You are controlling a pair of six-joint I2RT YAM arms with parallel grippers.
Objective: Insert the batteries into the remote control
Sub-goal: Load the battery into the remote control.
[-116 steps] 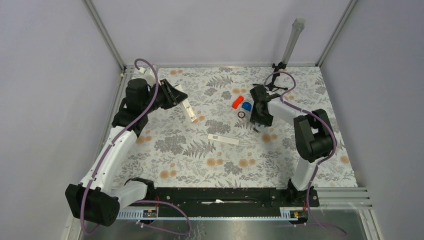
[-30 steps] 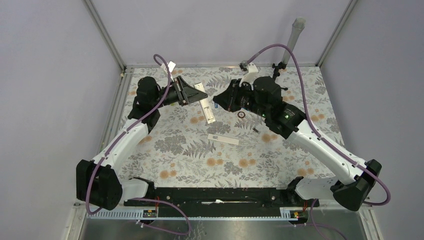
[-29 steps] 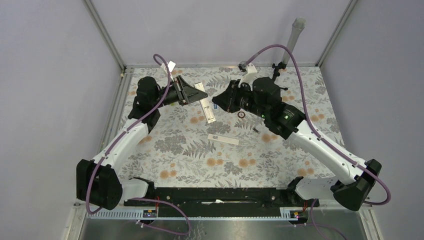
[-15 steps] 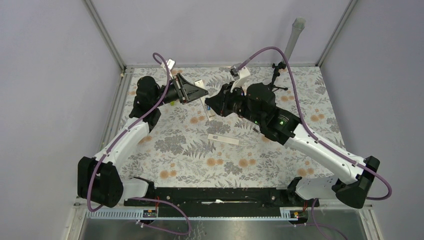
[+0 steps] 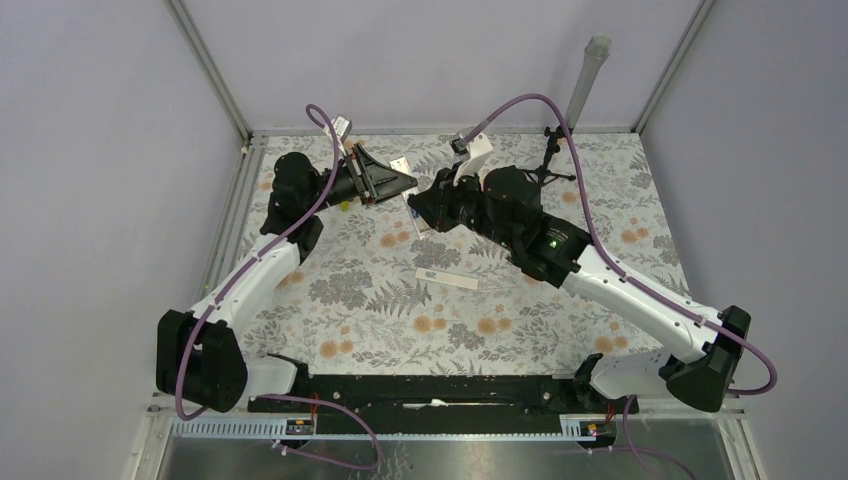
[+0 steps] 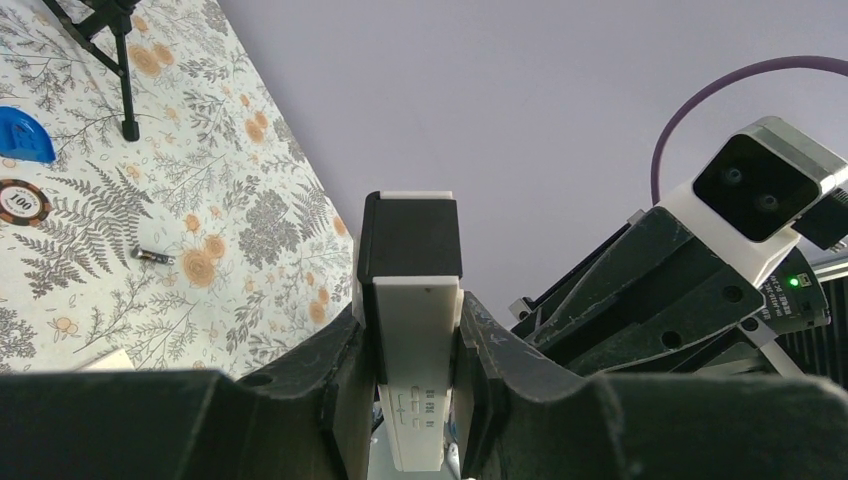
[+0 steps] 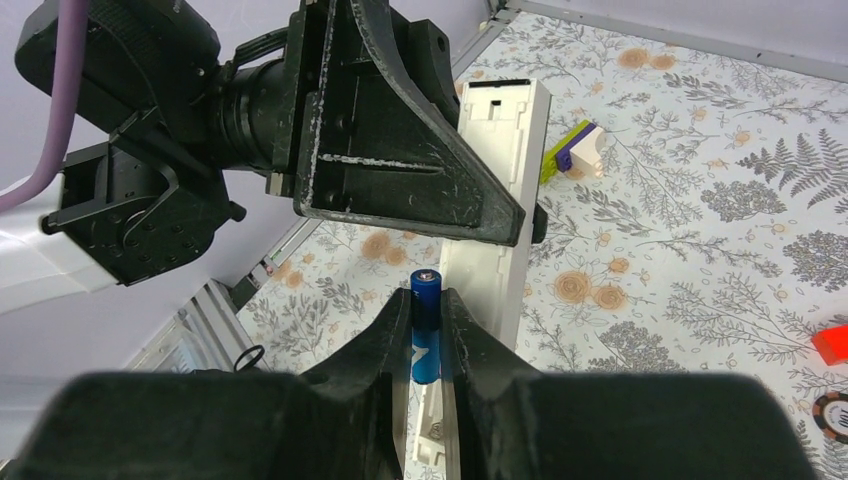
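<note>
My left gripper (image 6: 410, 315) is shut on the remote control (image 6: 410, 345), a white bar held off the table with its dark end (image 6: 410, 240) facing back towards the wrist camera. In the right wrist view the remote control (image 7: 495, 200) shows its long open recess. My right gripper (image 7: 425, 300) is shut on a blue battery (image 7: 425, 325), which stands upright right beside the bar's left edge; I cannot tell whether they touch. In the top view both grippers meet at the far middle of the mat. A small dark cylinder (image 6: 152, 257) lies on the mat.
A flat white strip (image 5: 447, 278) lies mid-table. A blue half-round piece (image 6: 22, 135), a round chip (image 6: 20, 200) and a small black tripod (image 6: 110, 60) sit at the back. A red block (image 7: 832, 342) and a small green, purple and white piece (image 7: 575, 150) lie on the mat.
The right arm has swung left and brought its battery up against the remote. The left gripper has turned the remote slightly and kept its hold.
</note>
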